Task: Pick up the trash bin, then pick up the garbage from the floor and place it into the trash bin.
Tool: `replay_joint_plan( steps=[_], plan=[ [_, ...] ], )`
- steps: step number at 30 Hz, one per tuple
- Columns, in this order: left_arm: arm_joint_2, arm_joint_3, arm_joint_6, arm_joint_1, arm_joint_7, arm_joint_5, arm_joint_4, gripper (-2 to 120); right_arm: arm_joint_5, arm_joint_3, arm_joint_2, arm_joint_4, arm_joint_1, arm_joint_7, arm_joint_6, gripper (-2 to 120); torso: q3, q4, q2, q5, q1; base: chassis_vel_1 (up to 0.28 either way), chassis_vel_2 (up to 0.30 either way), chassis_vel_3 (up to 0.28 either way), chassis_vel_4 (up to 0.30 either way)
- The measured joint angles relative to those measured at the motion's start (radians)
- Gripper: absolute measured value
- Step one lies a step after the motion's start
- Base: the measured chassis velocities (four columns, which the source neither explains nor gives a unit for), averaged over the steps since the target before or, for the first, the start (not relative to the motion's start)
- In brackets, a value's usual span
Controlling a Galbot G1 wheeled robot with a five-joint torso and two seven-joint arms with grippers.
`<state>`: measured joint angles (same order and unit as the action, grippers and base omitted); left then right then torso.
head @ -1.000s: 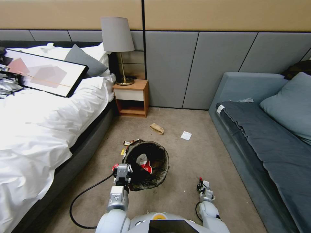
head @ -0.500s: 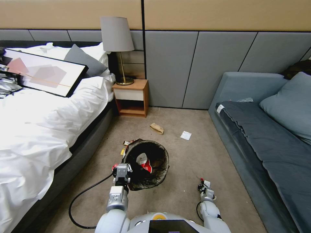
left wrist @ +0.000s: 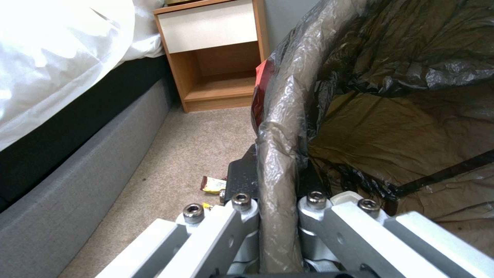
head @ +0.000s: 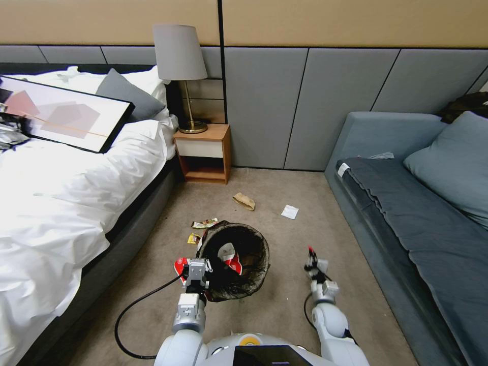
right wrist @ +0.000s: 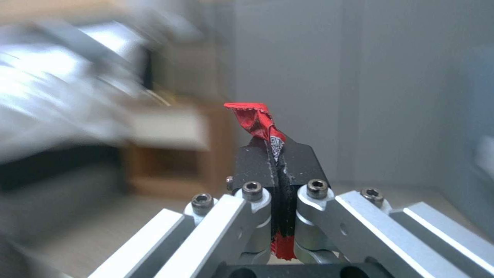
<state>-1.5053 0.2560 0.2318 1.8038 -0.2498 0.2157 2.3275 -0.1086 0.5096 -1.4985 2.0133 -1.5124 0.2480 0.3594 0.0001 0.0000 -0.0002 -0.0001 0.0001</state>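
Rim-gripping is how I carry the trash bin (head: 234, 259): my left gripper (head: 197, 277) has its fingers (left wrist: 234, 216) pressed onto the liner-wrapped rim, one inside and one outside, so the bin hangs open-mouthed in front of me, ready to take litter. A red-and-white snack packet (head: 229, 254) already lies inside the bin.

My right gripper (head: 312, 264) sits to the right of the bin, apart from it, at about rim level. Its fingers (right wrist: 301, 162) are pinched flat on a red wrapper (right wrist: 256, 119); the twisted top sticks out beyond the fingertips and a small tail pokes out below, so I judge the hold is on its middle and fairly secure.

Beyond the bin, floor litter waits: a gold foil wrapper (head: 205, 223) and a small yellow piece (head: 193, 238) just past the rim on the bed side, then a brown paper bag (head: 244, 201) and a white paper slip (head: 290, 212) farther off toward the wall.
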Motion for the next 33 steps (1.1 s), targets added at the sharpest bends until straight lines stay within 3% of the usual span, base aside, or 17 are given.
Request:
replay_joint_plan(
  steps=[4,5,6,9,18,33],
  plan=[
    [0.000,-0.001,0.000,0.000,0.000,0.000,0.000,1,0.001,-0.015,0.008,0.034,-0.003,0.044,0.016,0,0.000,0.0000,0.000,-0.0001,0.000,0.000,0.000,0.000,0.000],
    [0.001,0.000,0.000,0.000,0.001,-0.001,0.000,1,-0.008,-0.051,0.035,0.100,-0.014,0.161,0.031,0,0.000,0.0001,0.000,-0.0001,0.000,0.000,0.000,0.000,0.000],
    [0.002,0.000,0.000,0.000,0.001,-0.001,0.000,1,-0.012,-0.069,0.051,0.123,-0.020,0.211,0.030,0,0.000,-0.0001,0.000,0.0002,0.000,0.000,0.000,0.000,0.000],
    [0.002,-0.001,0.000,-0.001,0.002,-0.002,-0.001,1,-0.023,-0.129,0.086,0.158,-0.041,0.272,0.020,0,0.000,0.0001,0.000,0.0000,0.000,0.000,0.000,0.000,0.000],
    [0.003,-0.004,0.001,-0.002,0.002,-0.002,-0.001,1,-0.010,-0.230,0.118,0.148,-0.105,0.299,0.015,0,0.000,0.0000,0.000,0.0001,0.000,0.000,0.000,0.000,0.000],
    [0.004,-0.008,0.001,-0.005,0.003,-0.004,0.000,1,0.041,-0.268,0.104,0.048,-0.118,0.292,0.050,0,0.000,0.0000,0.000,0.0001,0.000,0.000,0.000,0.000,0.000]
  ],
)
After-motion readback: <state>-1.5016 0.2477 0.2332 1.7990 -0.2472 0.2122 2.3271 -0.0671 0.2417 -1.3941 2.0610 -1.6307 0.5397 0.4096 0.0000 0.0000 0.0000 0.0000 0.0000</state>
